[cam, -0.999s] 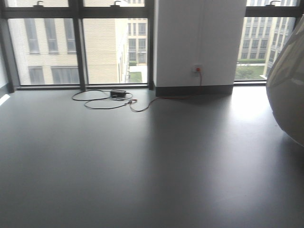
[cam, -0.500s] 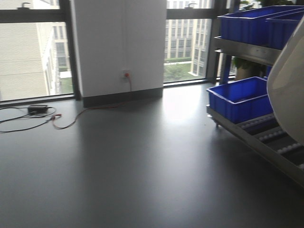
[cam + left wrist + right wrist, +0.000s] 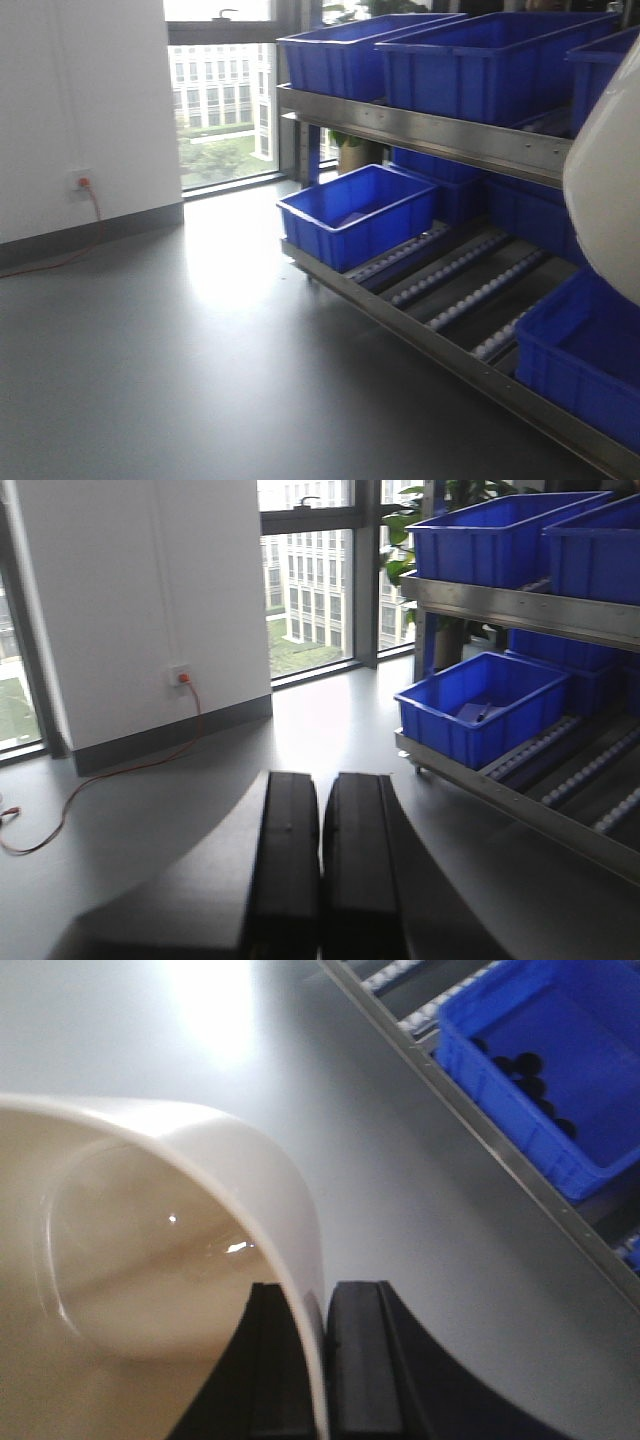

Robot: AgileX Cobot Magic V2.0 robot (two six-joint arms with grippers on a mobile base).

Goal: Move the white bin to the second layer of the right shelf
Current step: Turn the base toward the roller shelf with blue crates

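Note:
The white bin [image 3: 150,1250] is held off the floor; its curved cream wall fills the right edge of the front view [image 3: 608,190]. My right gripper [image 3: 322,1360] is shut on the bin's thin rim, one finger inside and one outside. My left gripper [image 3: 320,860] is shut and empty, held above the grey floor. The steel shelf [image 3: 440,135] stands ahead on the right. Its lower level shows bare white roller tracks [image 3: 465,290] behind a flat steel front bar. I cannot tell which level is the second layer.
Blue crates fill the upper shelf level [image 3: 480,60]. One blue crate [image 3: 355,212] sits at the left end of the lower level and another [image 3: 585,355] at the right. A wall socket with a red cable [image 3: 82,184] is on the left. Grey floor [image 3: 180,370] lies in front.
The view has swung right: the left windows and the black floor cable slid out to the left, and the shelf with blue crates came into view. The bin stays at the right edge.

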